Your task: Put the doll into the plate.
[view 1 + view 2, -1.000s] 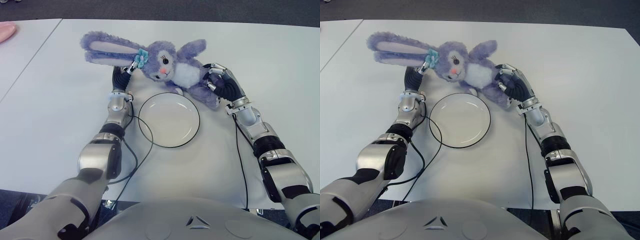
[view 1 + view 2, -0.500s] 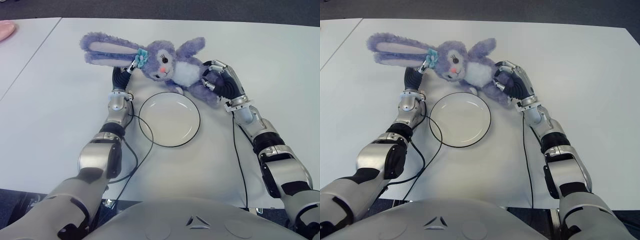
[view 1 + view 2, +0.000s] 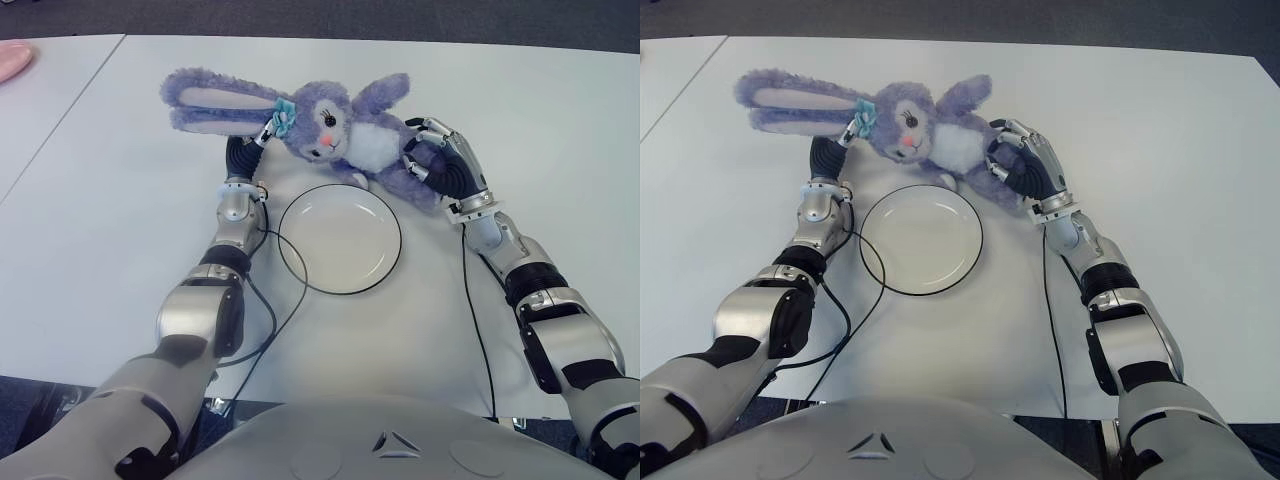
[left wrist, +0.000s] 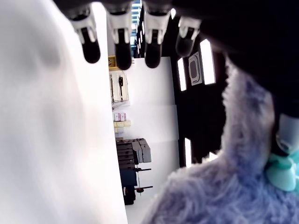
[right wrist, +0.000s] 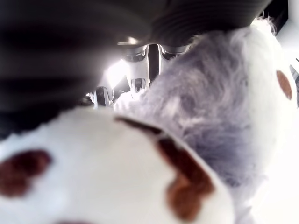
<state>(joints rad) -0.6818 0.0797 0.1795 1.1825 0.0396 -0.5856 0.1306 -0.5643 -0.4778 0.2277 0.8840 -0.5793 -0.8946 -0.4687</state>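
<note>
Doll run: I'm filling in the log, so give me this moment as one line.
doll: beyond plate, not in it | plate: empty | left hand: under doll's head | right hand: grasping doll's lower body

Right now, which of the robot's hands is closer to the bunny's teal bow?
Left. The left hand sits just under the teal bow on the purple plush bunny; the right hand grips its legs, farther away.

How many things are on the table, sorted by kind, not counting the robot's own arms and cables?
Plush rabbit doll: 1
White plate with a dark rim: 1
Pink object, cut off at the far left edge, kind unclear: 1
Total: 3
</note>
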